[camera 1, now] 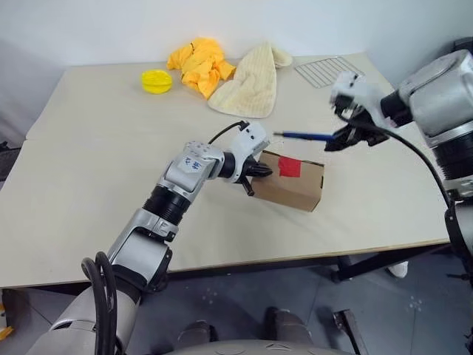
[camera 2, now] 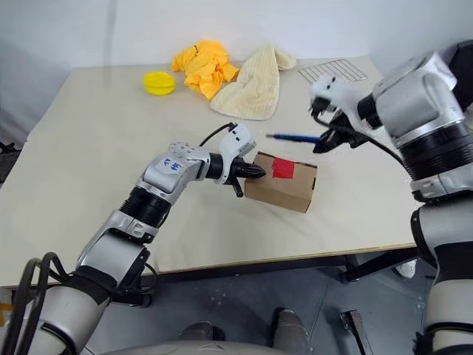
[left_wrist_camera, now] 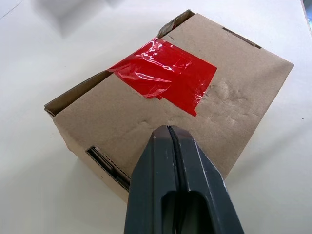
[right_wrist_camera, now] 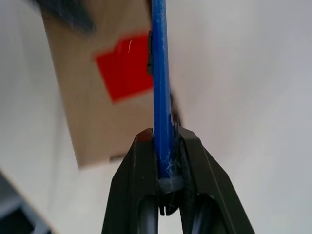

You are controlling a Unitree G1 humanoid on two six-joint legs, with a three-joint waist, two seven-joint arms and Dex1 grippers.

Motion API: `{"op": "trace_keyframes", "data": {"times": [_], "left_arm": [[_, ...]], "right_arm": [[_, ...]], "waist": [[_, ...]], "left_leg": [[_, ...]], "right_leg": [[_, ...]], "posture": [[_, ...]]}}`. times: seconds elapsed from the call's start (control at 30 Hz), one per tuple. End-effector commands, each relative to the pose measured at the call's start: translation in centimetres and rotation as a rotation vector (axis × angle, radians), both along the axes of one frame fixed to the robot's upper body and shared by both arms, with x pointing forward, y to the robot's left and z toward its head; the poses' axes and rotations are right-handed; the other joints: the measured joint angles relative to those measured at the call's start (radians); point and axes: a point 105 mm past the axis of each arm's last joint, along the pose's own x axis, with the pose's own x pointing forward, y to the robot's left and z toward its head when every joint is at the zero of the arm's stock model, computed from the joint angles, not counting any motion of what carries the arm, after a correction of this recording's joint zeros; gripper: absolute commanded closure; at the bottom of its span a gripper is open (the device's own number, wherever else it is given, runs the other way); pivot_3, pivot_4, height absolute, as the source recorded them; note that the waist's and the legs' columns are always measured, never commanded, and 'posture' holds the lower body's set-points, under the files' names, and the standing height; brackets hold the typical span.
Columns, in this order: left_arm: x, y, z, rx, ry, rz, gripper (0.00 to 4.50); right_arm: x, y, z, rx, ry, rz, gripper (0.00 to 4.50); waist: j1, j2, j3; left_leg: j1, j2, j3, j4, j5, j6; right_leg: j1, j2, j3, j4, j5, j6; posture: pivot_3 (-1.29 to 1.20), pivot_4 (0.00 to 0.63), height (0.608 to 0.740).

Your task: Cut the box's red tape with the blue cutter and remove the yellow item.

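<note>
The brown box [camera 1: 295, 188] lies on the table [camera 1: 96, 170] with the red tape [camera 1: 289, 167] stuck across its top seam. My left gripper [camera 1: 260, 171] is shut, its tips resting against the box's top at the left end, short of the tape [left_wrist_camera: 165, 73]. Up and to the right, my right gripper [camera 1: 341, 138] is shut on the blue cutter [camera 1: 303, 135]. The cutter points left and hangs in the air above the box, apart from it. In the right wrist view the cutter [right_wrist_camera: 160, 73] lines up over the tape's edge. The yellow item is in plain view.
At the table's far side sit a round yellow dish [camera 1: 157, 80], a crumpled yellow-orange cloth [camera 1: 201, 65], a cream cloth [camera 1: 250, 87] and a wire rack [camera 1: 329, 72]. The table's front edge runs just below the box.
</note>
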Motion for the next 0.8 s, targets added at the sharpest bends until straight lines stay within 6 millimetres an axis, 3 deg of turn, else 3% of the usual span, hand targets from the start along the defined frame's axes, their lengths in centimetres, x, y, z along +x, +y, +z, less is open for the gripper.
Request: {"op": "trace_keyframes", "data": {"times": [0.03, 0.3, 0.7, 0.8], "left_arm": [[0.2, 1.8, -2.2, 0.059, 0.058, 0.071, 4.50], [-0.5, 2.0, -2.0, 0.053, 0.073, 0.068, 4.50], [-0.2, 2.1, -2.1, 0.080, 0.058, 0.071, 4.50], [0.1, 2.0, -2.2, 0.090, 0.052, 0.065, 4.50]], "right_arm": [[-0.1, -0.6, 1.4, 0.096, -0.148, -0.039, 4.35], [2.4, -2.4, -3.0, 0.147, -0.289, -0.188, 4.35], [4.2, -1.2, -5.9, 0.227, -0.263, -0.261, 4.35], [3.9, -0.7, -7.1, 0.220, -0.214, -0.236, 4.35]], "waist": [[0.000, 0.000, 0.000], [-0.003, 0.001, 0.001], [-0.001, 0.002, 0.001], [0.000, 0.002, 0.001]], "left_leg": [[0.000, 0.000, 0.000, 0.000, 0.000, 0.000], [0.001, 0.000, 0.001, -0.001, 0.000, 0.000], [0.001, 0.000, 0.001, -0.002, 0.000, 0.000], [0.001, 0.000, 0.001, -0.001, 0.000, 0.000]], "right_leg": [[0.000, 0.000, 0.000, 0.000, 0.000, 0.000], [0.000, 0.000, 0.001, 0.000, 0.000, 0.000], [0.000, 0.000, 0.000, -0.001, 0.000, 0.000], [0.000, 0.000, 0.000, 0.000, 0.000, 0.000]], "posture": [[0.00, 0.150, 0.740], [0.00, 0.150, 0.740], [0.00, 0.150, 0.740], [0.00, 0.150, 0.740]]}}
